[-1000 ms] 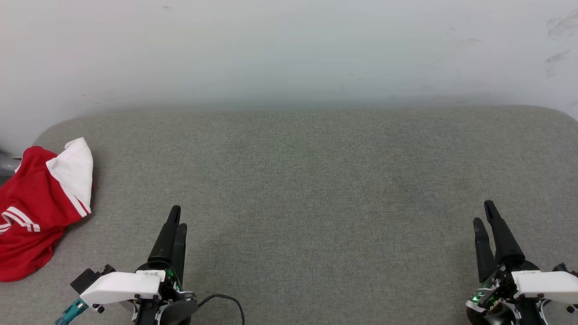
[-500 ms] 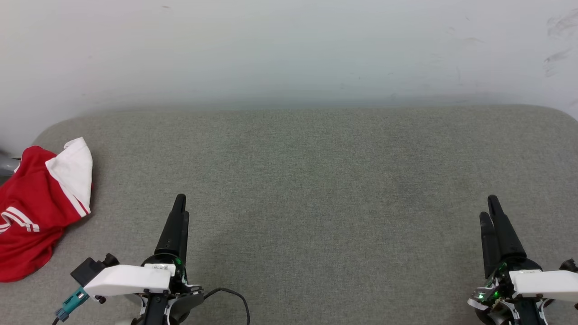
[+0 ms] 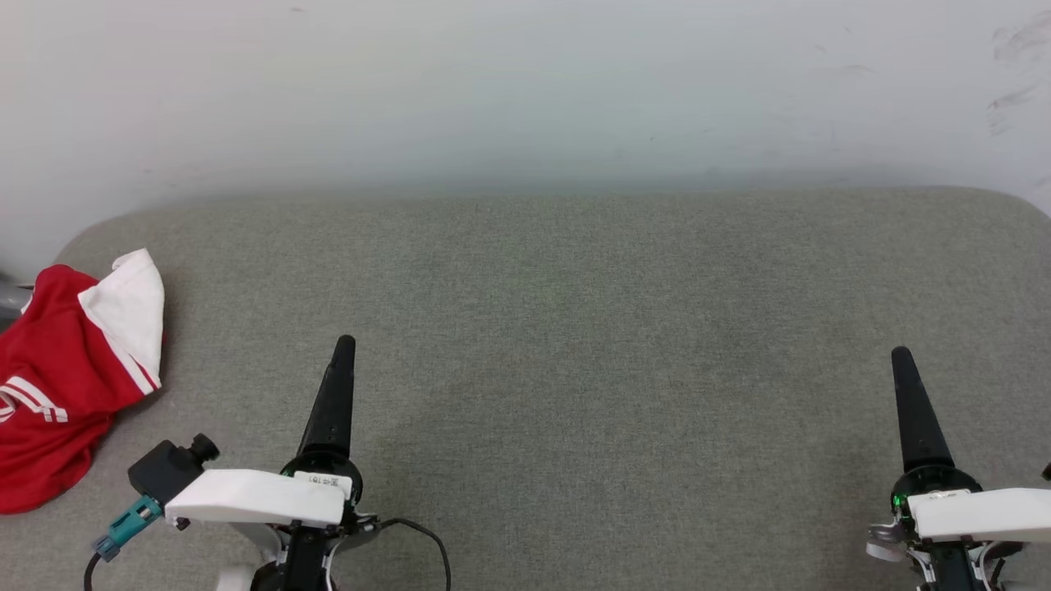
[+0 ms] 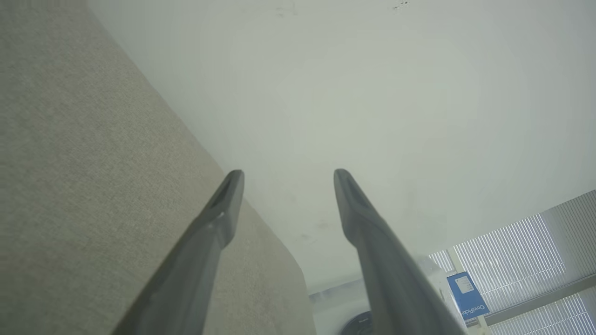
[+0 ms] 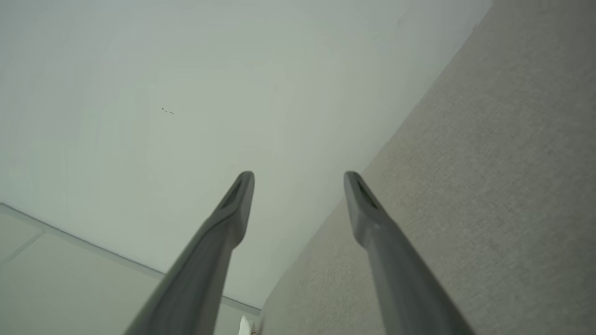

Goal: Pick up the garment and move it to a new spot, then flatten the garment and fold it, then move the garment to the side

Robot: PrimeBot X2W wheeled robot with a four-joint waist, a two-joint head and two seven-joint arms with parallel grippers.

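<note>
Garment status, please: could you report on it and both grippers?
Left gripper open, empty. Right gripper open, empty. Garment crumpled, far left of grey surface, untouched. No obstacle seen.

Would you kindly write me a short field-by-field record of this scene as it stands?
surface: grey fabric pad against a pale wall
garment: red with a white sleeve end, bunched at the pad's left edge, not folded
left hand: open, empty, apart from the garment
right hand: open, empty, over the pad's right side
</note>
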